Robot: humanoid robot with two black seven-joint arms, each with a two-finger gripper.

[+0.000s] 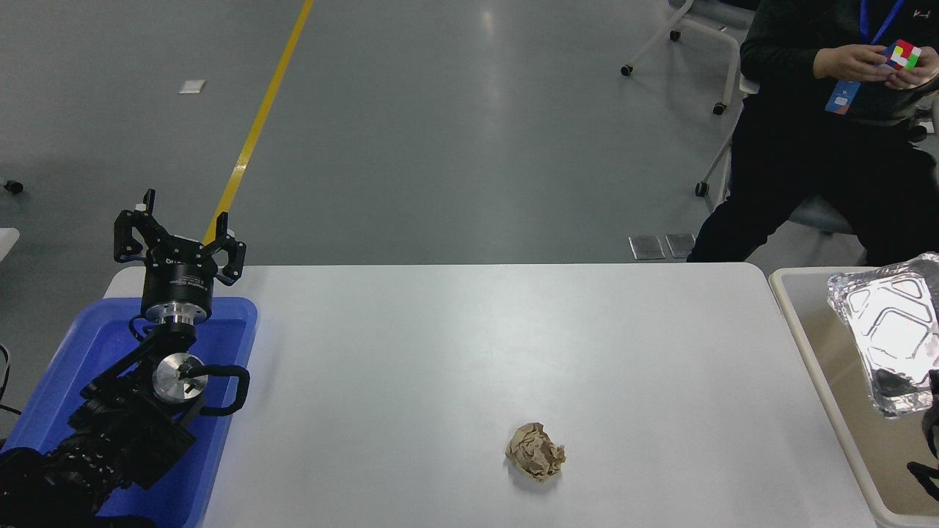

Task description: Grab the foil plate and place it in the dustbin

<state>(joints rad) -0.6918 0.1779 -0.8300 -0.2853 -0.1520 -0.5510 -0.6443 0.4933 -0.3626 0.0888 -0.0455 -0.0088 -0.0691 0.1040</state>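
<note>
At the far left the left gripper (178, 233) is parked above the blue plastic tray (88, 345), its fingers spread apart and holding nothing. The white table (455, 345) stretches rightward, with a crumpled brown paper ball (535, 451) lying on it near the front edge, right of centre. Beyond the table's far right corner a seated person in dark clothes holds a coloured cube (902, 55) in both hands. At the right edge the foil plate (891, 330) hangs tilted above the inside of the dustbin (810, 352), pinched at its lower edge by the right gripper (926, 385), which is clenched on it and mostly cut off by the frame
</note>
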